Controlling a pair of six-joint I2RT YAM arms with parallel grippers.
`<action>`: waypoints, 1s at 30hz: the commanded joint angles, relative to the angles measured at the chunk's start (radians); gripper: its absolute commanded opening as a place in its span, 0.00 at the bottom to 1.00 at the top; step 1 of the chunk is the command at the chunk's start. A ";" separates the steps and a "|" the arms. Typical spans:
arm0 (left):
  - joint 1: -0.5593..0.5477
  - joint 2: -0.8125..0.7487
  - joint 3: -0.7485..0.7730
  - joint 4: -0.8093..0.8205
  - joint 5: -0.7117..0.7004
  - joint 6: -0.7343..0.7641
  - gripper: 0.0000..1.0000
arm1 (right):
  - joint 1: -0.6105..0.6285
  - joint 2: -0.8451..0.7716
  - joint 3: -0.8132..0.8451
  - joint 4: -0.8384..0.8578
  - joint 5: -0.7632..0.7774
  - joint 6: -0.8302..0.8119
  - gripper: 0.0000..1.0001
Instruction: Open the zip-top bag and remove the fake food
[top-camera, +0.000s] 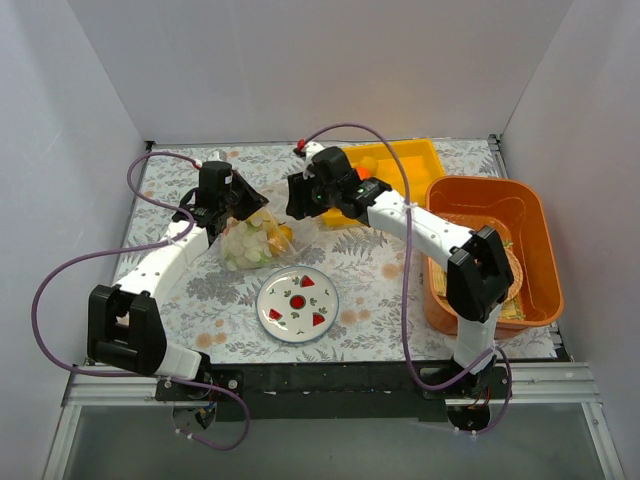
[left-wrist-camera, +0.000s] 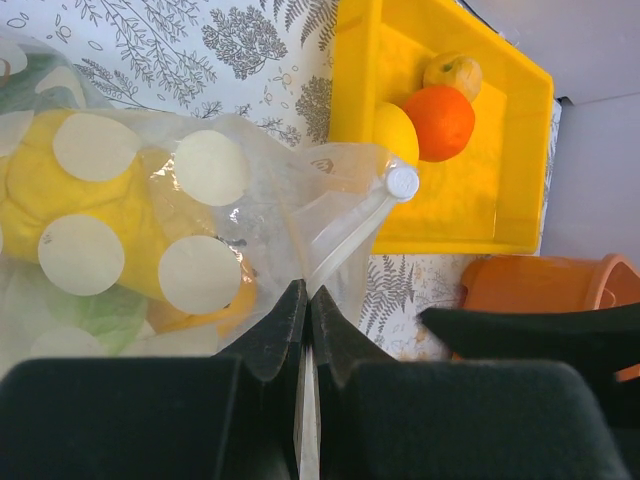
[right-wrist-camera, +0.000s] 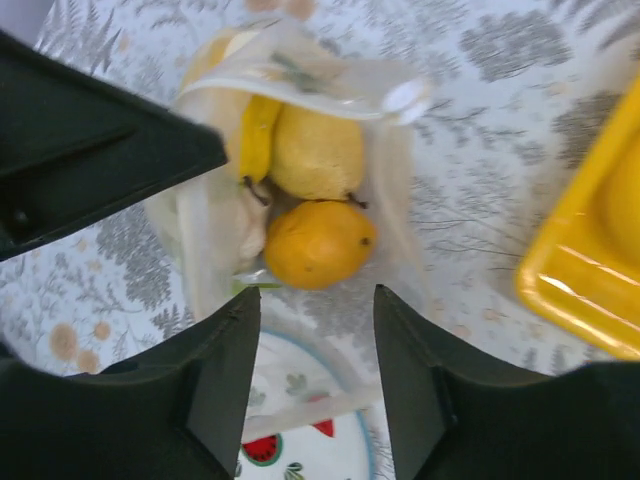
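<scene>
The zip-top bag (top-camera: 256, 240) lies on the floral tablecloth just behind the white plate, and it holds the fake food. In the right wrist view the bag (right-wrist-camera: 205, 225) shows a round orange fruit (right-wrist-camera: 315, 243), a yellow lemon (right-wrist-camera: 316, 150) and a white zip slider (right-wrist-camera: 405, 97). My left gripper (left-wrist-camera: 307, 296) is shut on the clear bag's edge near the zip strip (left-wrist-camera: 350, 235). In the top view the left gripper (top-camera: 240, 212) is at the bag's far left. My right gripper (right-wrist-camera: 316, 300) is open and empty, hovering by the bag's open mouth; in the top view it (top-camera: 297, 210) is at the bag's right.
A white plate (top-camera: 297, 304) with red fruit motifs sits in front of the bag. A yellow tray (top-camera: 405, 165) at the back holds an orange (left-wrist-camera: 440, 121) and lemons. An orange basin (top-camera: 495, 250) stands at the right. White walls enclose the table.
</scene>
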 joint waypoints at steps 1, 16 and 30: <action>-0.004 -0.059 -0.016 0.013 0.024 0.003 0.00 | 0.034 0.104 0.021 0.048 -0.107 0.071 0.52; -0.033 -0.044 -0.012 0.021 0.031 -0.003 0.00 | 0.047 0.207 -0.098 0.233 -0.118 0.255 0.75; -0.044 -0.029 -0.015 0.021 0.015 0.006 0.00 | 0.044 0.251 -0.153 0.394 -0.073 0.364 0.69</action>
